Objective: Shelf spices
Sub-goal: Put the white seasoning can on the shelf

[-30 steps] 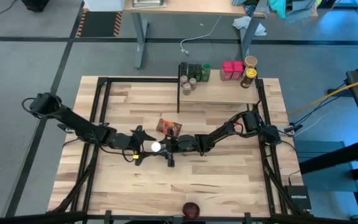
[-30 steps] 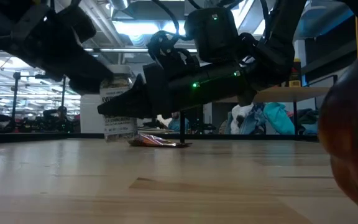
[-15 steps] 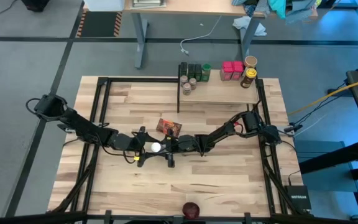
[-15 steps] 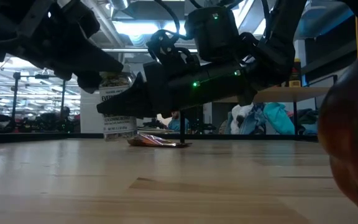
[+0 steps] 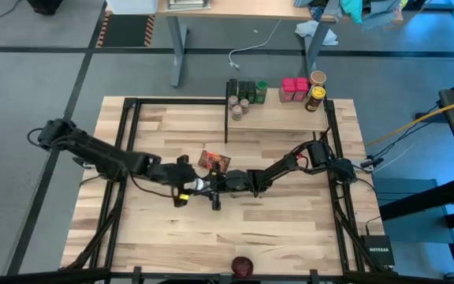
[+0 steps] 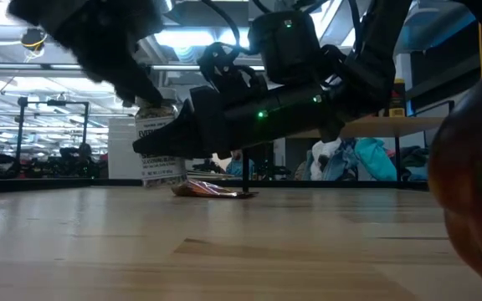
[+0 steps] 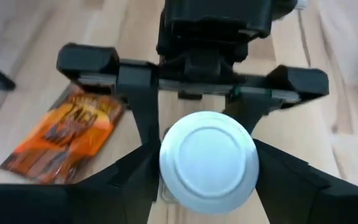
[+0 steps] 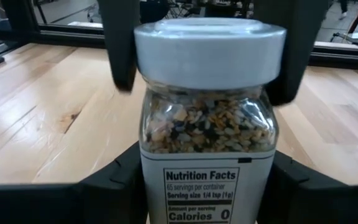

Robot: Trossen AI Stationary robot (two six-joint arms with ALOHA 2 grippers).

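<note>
A clear bottle of seasoning with a white cap [image 5: 198, 184] stands upright mid-table, between my two grippers. My right gripper [image 5: 208, 185] reaches in level from the table's right and is shut on its glass body [image 8: 207, 124]. My left gripper [image 5: 187, 187] slants down from the left, open, with one finger on each side of the white cap [image 7: 209, 163]. An orange-red flat packet [image 5: 213, 162] lies on the table just behind the bottle. The shelf [image 5: 286, 118] at the far right carries several jars and pink-red boxes [image 5: 293, 89]. My right gripper pinches the bottle's glass body [image 8: 151, 168] between its two fingers [image 8: 114, 183], below the cap. The fingers come level from the table's right. The bottle is upright, its base seemingly just clear of the table [image 6: 161, 184]. My left gripper's fingers [image 8: 120, 50] flank the cap; whether they touch it I cannot tell.
A dark red round thing [image 5: 243, 266] sits at the table's near edge and bulks large at the right of the low view [image 6: 475, 167]. Black frame rails [image 5: 128, 118] run along the table's left, far and right sides.
My left gripper has risen and tipped from nearer level toward steeply down, shifting a little toward the bottle, so its fingers now stand at the height of the cap. The bottle and my right gripper have kept still.
</note>
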